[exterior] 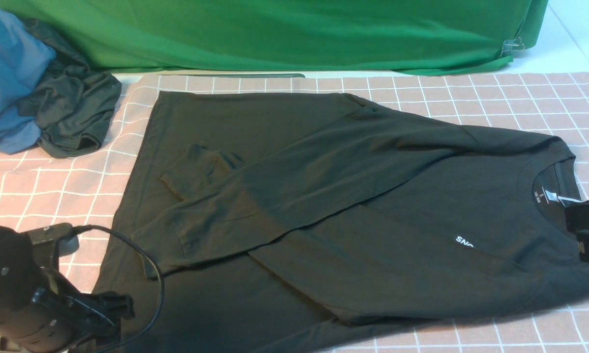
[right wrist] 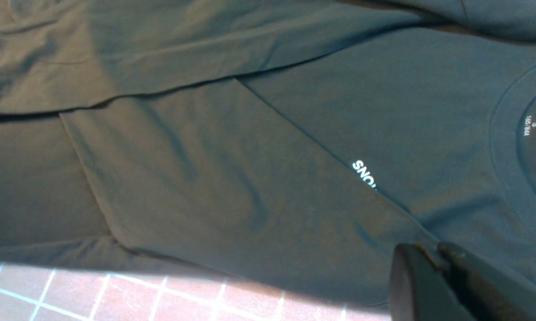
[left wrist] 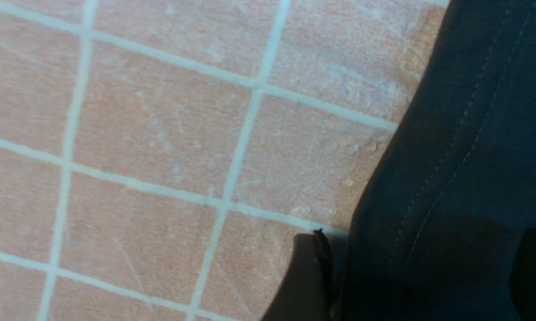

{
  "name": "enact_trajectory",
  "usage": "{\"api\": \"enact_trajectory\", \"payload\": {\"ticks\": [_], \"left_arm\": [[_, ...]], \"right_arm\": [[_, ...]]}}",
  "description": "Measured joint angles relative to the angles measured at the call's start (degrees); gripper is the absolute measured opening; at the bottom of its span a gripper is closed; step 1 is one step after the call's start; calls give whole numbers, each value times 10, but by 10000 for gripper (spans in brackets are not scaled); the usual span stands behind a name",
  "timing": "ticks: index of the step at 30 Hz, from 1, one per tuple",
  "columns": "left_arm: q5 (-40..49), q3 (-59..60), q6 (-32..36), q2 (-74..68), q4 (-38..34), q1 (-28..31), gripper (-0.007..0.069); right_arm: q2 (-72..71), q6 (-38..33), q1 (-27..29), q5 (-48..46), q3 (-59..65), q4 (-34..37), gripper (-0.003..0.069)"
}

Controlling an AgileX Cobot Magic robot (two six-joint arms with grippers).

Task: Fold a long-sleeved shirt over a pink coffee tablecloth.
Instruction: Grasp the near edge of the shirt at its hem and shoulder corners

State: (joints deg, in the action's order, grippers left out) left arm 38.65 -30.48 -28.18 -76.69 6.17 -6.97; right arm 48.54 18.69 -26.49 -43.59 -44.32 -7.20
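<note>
As sleeves (exterior: 294, 181) cross chest (exterior: 446, 206), long-sleeved shirt (exterior: 216, 122) lies sideways, collar (exterior: 549, 179) right.

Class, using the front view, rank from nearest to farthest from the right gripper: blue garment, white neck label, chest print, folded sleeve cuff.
From the right gripper:
1. white neck label, beside it, at the collar.
2. chest print, further left on the long-sleeved shirt.
3. folded sleeve cuff, left of centre.
4. blue garment, far left corner.
</note>
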Motion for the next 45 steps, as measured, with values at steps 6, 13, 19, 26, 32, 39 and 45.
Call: {"api": "enact_trajectory", "payload": {"ticks": [6, 13, 19, 26, 32, 39, 45], "left_arm": [[18, -7, 3, -43, -23, 0, 402], [72, -37, 6, -46, -19, -4, 50], [120, -66, 15, 17, -3, -4, 44], [137, -67, 15, 102, -2, -4, 44], [145, -67, 17, 129, -2, -4, 44], [146, -67, 17, 130, -2, -4, 44], [135, -67, 17, 130, -3, -4, 44]], "right_arm": [[0, -9, 0, 0, 0, 0, 91], [2, -10, 0, -36, -2, 0, 91], [50, -20, 0, -130, -4, -1, 88], [155, -58, 35, -175, -4, 1, 34], [200, -136, 162, -167, -5, 42, 41], [259, -187, 247, -125, -5, 100, 353], [327, -193, 251, -58, -5, 168, 543]]}}
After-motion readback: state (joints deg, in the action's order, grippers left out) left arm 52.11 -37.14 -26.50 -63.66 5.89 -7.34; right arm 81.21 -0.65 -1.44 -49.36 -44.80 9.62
